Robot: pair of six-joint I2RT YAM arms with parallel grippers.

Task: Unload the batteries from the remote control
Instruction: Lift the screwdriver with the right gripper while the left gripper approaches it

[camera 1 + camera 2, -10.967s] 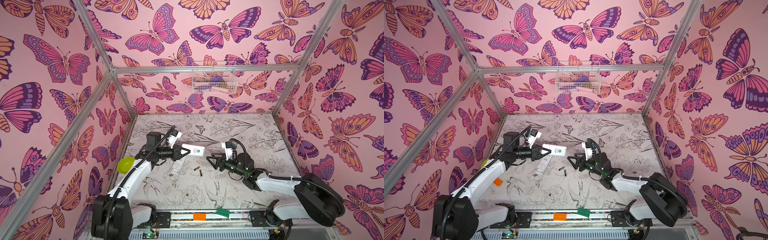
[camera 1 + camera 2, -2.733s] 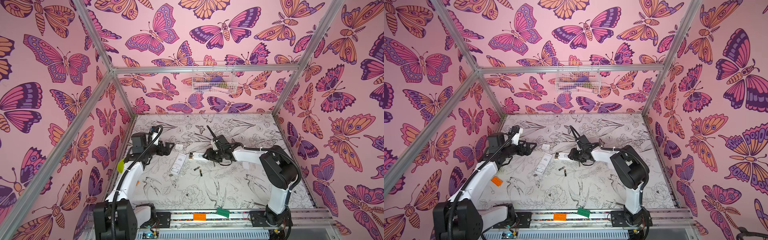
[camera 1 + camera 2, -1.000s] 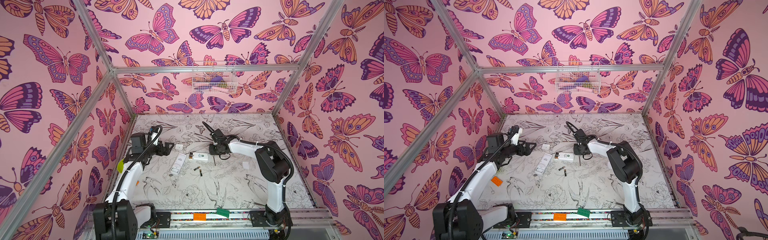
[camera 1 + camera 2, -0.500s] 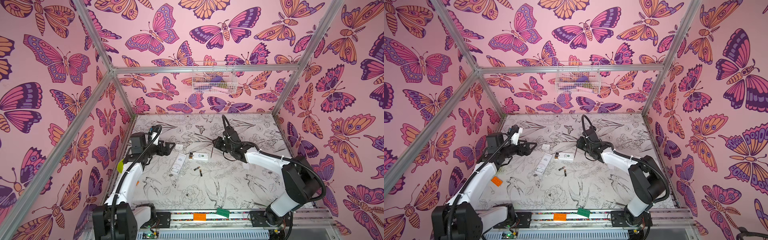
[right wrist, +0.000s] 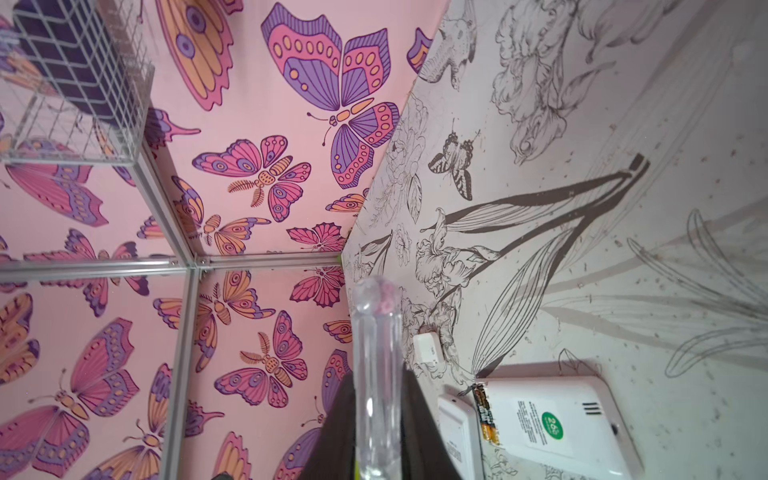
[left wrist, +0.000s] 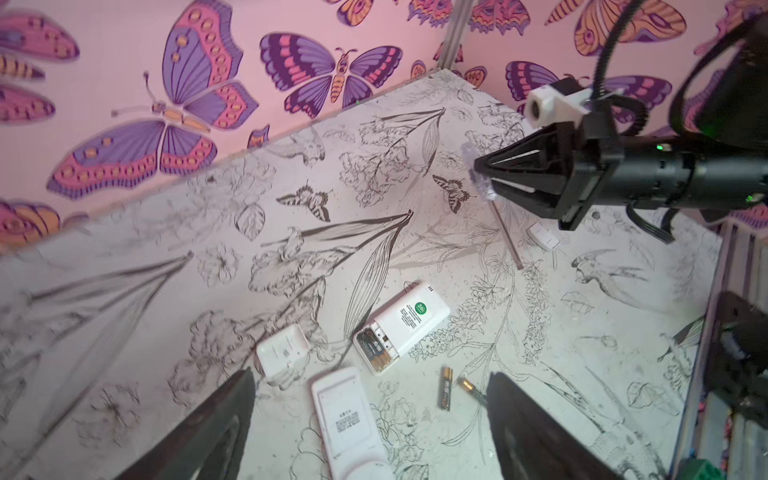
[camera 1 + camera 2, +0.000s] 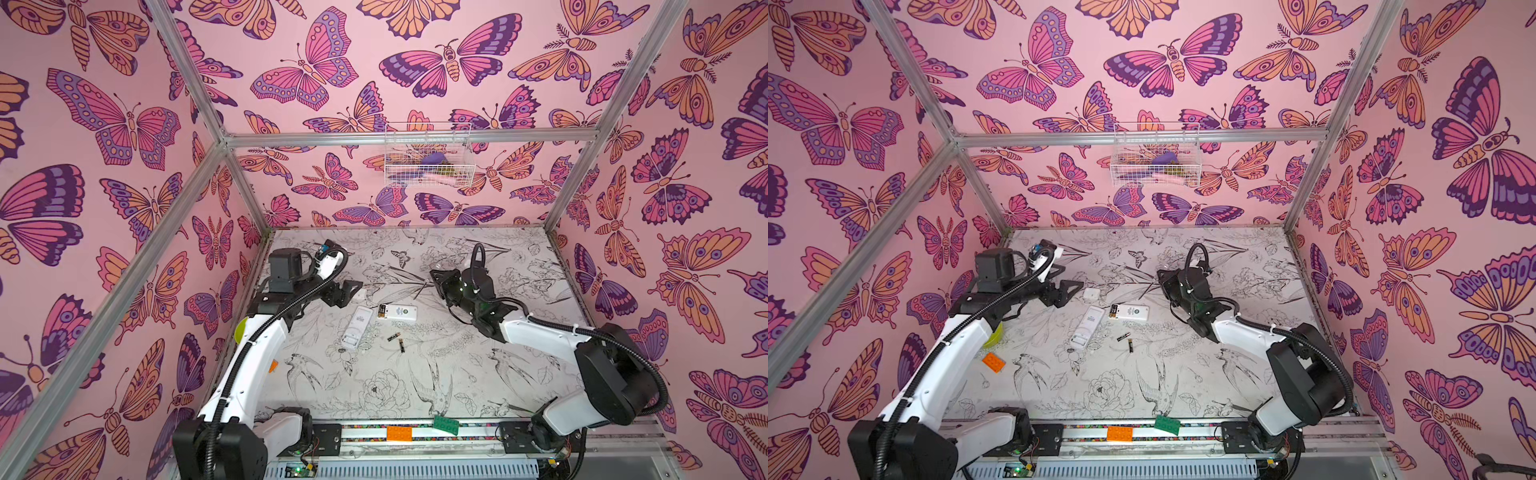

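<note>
Floral-print surface [image 7: 457, 374] inside butterfly walls: mid-frame in a top view, two batteries [image 7: 381, 311] sit in the open remote [image 7: 401, 312], and two more [image 7: 395, 336] lie loose just below it. Left of centre, the left end effector [image 7: 352, 295] is spread wide and empty. The right end effector [image 7: 434, 274] is clenched on a clear stick [image 5: 376, 353].

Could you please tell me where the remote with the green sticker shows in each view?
In both top views: green-sticker remote lies centrally on the table.
Left wrist view: mid-picture, battery bay open.
Right wrist view: at a corner, beside the clear tool.
Shared landmark: the small white cover nearby.
</note>
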